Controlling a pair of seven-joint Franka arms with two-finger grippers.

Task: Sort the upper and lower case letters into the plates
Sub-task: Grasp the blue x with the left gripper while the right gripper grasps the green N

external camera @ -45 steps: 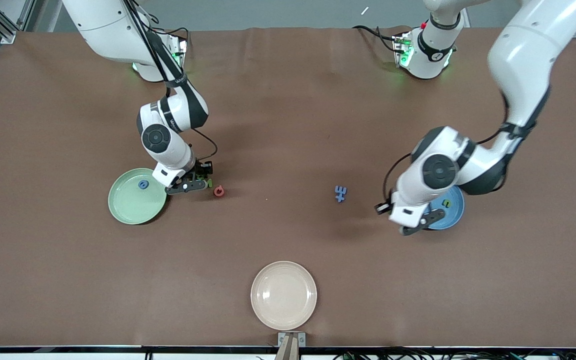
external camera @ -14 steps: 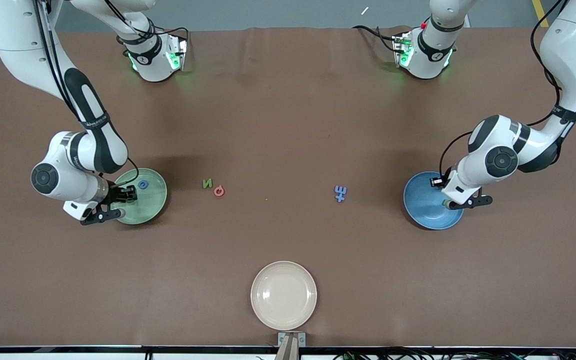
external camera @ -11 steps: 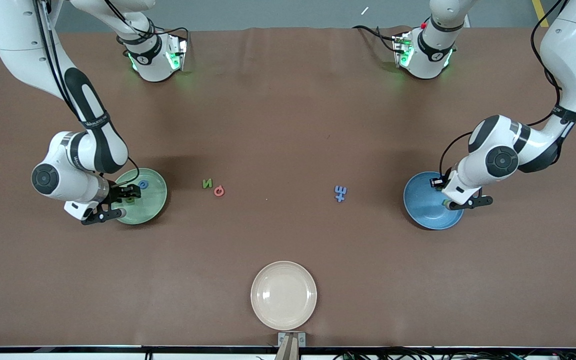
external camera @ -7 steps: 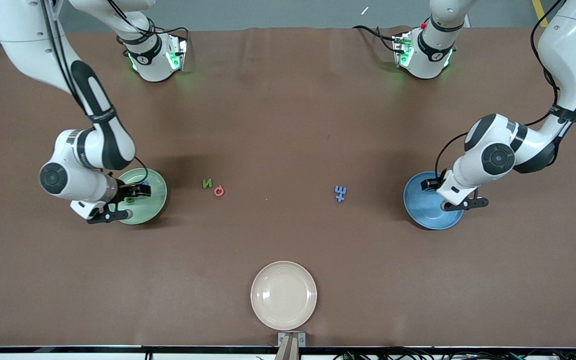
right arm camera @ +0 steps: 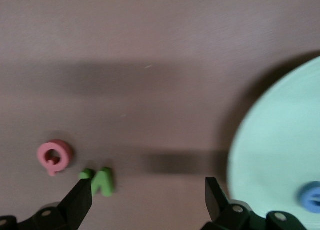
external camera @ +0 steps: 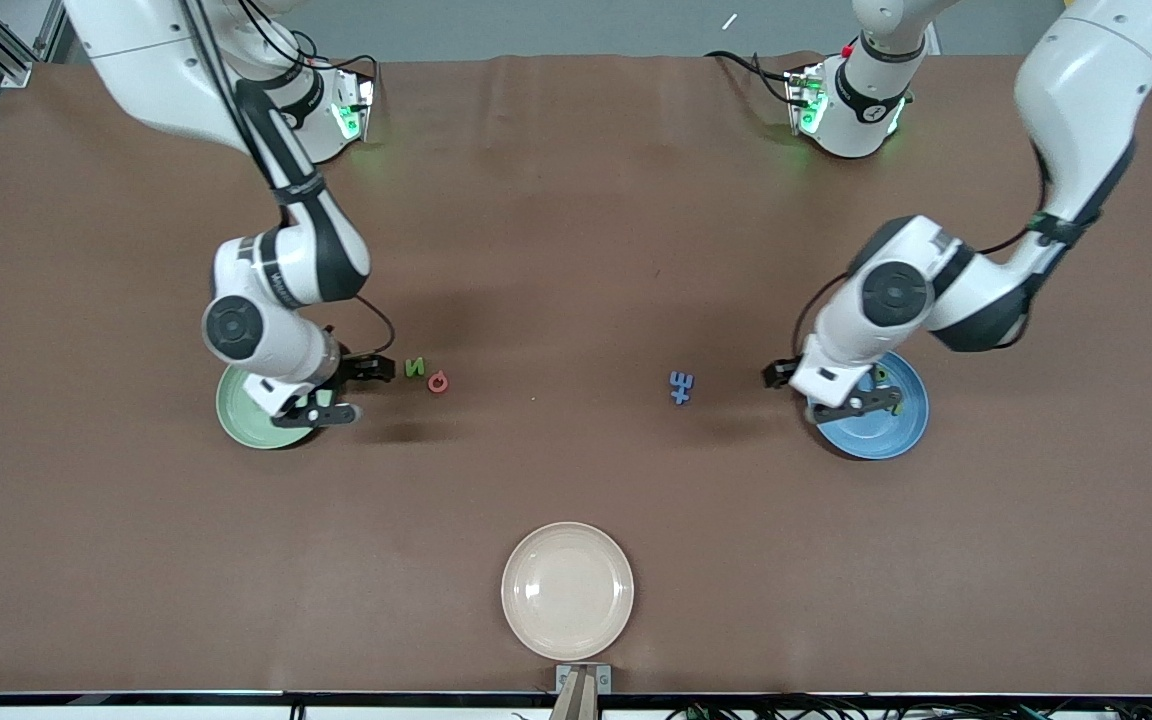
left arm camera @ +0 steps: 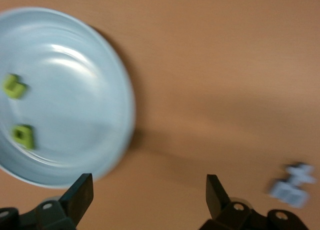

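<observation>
Hovering wide open, the right gripper point(external camera: 351, 390) sits over the pale green round plate's point(external camera: 241, 420) edge. Left gripper point(external camera: 826, 390) gapes empty over the blue round plate's point(external camera: 886, 435) rim.

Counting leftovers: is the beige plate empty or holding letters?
Empty: the beige plate shows only bare surface, no letters in it.

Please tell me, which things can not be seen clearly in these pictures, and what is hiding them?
- Pale green plate: front view, mostly covered by the right arm; cut by the edge in the right wrist view.
- Blue plate: front view, partly under the left arm; its two green letters are blurred in the left wrist view.
- Blue letters: too small and blurred to read in any view.
</observation>
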